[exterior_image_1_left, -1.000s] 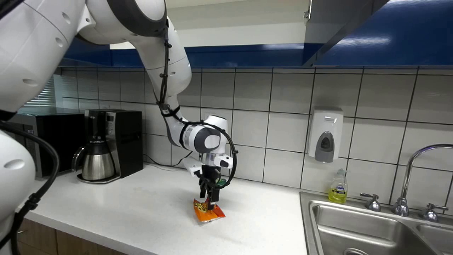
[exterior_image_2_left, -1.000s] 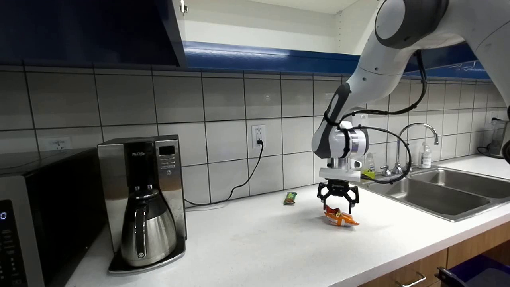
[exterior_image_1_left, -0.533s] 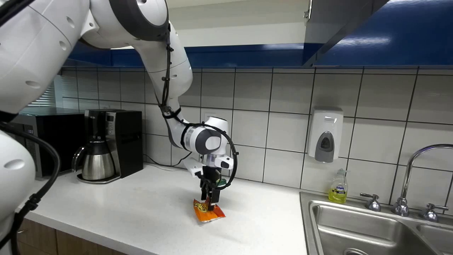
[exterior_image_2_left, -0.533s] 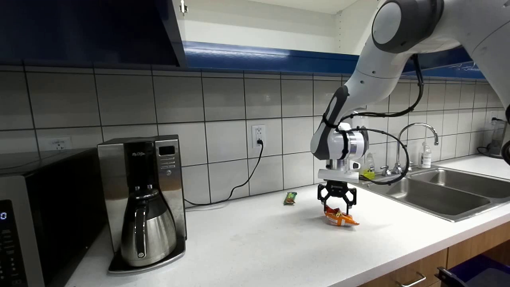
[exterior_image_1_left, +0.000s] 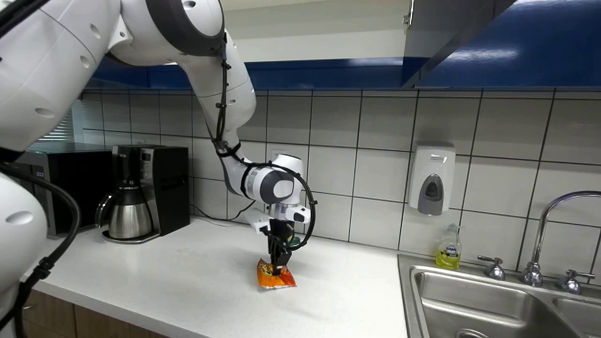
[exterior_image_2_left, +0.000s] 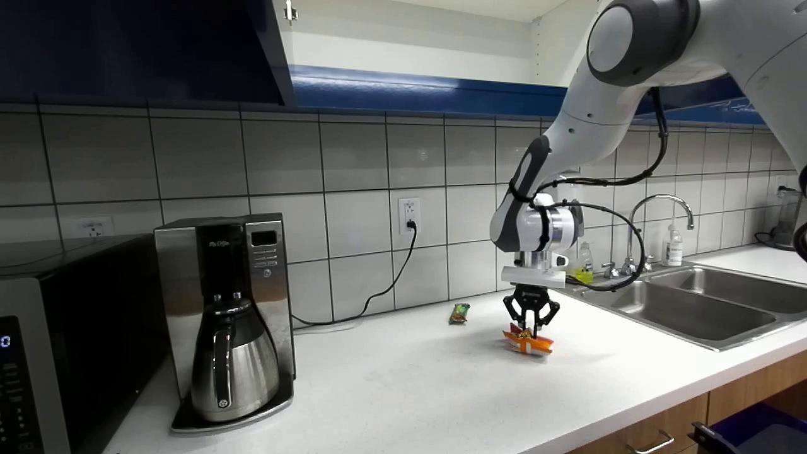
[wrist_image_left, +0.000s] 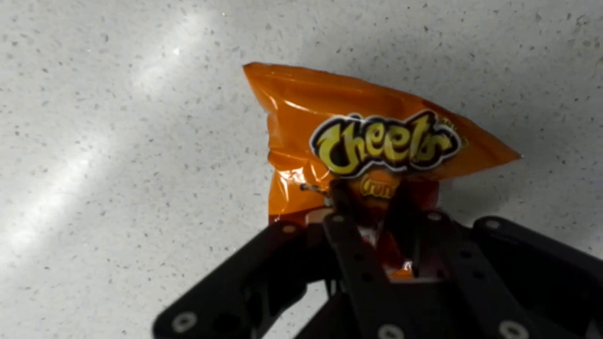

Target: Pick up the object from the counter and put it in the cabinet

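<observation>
You've got a black microwave (exterior_image_2_left: 88, 340) at the left end of the white worktop (exterior_image_2_left: 391, 391), then the coffee machine (exterior_image_2_left: 274, 296) with its steel carafe (exterior_image_2_left: 255, 372) seated. Right of that, an outlet (exterior_image_2_left: 409, 211) on the tiled wall (exterior_image_2_left: 353, 221) with a plug (exterior_image_2_left: 412, 224) in it. Overhead, the cabinet (exterior_image_2_left: 429, 88) stands open: blue front rail, white interior. Small green wrapper (exterior_image_2_left: 459, 313) lies on the far side, near the wall. Nearer than the wrapper, your packet (wrist_image_left: 367, 99) is down at worktop level, well below the cabinet: orange, crinkled, yellow "Cheetos" lettering up. Can't tell you if its whole underside bears on the surface. Your gripper (exterior_image_2_left: 529, 332) points straight down on it, fingers (wrist_image_left: 341, 202) drawn in and pinching the packet; wrist view shows you the film bunched between them, beside the lettering. Continuing right: white dispenser (exterior_image_1_left: 432, 173) on the wall, then a bottle of yellow dish soap (exterior_image_1_left: 449, 249) at the far rim of the steel sink (exterior_image_1_left: 408, 291), chrome faucet (exterior_image_1_left: 540, 234) arching up from that same side.
</observation>
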`<state>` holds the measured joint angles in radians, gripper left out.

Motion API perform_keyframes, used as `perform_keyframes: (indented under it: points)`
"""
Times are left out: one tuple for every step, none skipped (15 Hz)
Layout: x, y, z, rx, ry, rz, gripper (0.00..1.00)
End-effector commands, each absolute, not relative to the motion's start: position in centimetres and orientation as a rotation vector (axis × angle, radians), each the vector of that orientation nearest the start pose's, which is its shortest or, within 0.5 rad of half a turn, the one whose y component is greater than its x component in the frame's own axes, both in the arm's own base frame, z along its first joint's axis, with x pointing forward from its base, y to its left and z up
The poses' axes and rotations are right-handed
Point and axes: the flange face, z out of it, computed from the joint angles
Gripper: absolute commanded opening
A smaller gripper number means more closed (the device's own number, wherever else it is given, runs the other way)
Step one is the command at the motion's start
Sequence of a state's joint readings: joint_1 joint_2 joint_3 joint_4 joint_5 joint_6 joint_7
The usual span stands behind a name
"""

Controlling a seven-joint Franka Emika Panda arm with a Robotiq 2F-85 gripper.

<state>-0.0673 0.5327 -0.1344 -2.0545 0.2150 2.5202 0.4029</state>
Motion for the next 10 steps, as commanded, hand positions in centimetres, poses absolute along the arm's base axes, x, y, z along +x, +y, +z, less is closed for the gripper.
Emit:
perform_keyframes:
  points:
    - [58.0, -11.8, 17.1, -2.861, 1.187, 0.116, 0.0]
    - [58.0, -11.7, 17.2, -2.861, 1.186, 0.115, 0.0]
    - [58.1, -11.7, 17.3, -2.863, 1.183, 0.112, 0.0]
    - [58.2, -11.6, 17.3, -2.864, 1.18, 0.111, 0.0]
    - [58.2, -11.5, 17.4, -2.867, 1.175, 0.112, 0.0]
    - [58.2, -11.4, 17.5, -2.873, 1.164, 0.113, 0.0]
    - [58.2, -11.1, 17.6, -2.885, 1.142, 0.113, 0.0]
    - [58.2, -10.9, 17.8, -2.901, 1.117, 0.112, 0.0]
    - [58.2, -10.5, 18.1, -2.931, 1.08, 0.114, 0.0]
    - [58.1, -10.0, 18.4, -2.962, 1.035, 0.112, 0.0]
